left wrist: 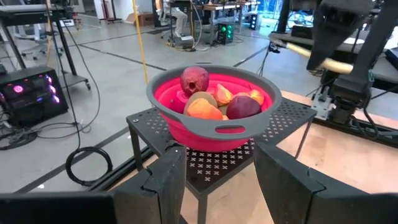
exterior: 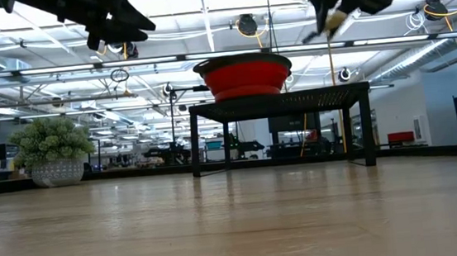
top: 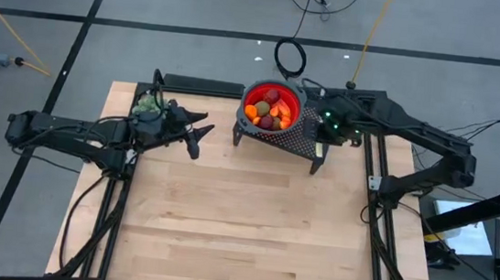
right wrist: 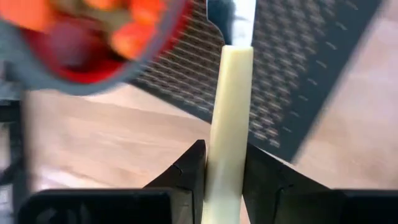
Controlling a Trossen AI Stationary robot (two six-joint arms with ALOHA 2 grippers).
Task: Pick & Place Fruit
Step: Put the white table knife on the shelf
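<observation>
The fruit (top: 271, 110) sits heaped in the red bowl (top: 290, 125) on the black perforated stand (top: 305, 143), at about twelve o'clock on the table (top: 242, 222). I see no pieces loose on the wood, so I judge the placing is largely done, unless the job is to take them out. My right gripper (right wrist: 222, 163) hangs beside the bowl at its three o'clock, clamped on the yellow-handled knife (right wrist: 231, 93). My left gripper (left wrist: 214, 171), fingers apart and empty, hovers at the bowl's nine o'clock. The near half of the table offers free room; the stand's edge and bowl rim crowd the right arm.
</observation>
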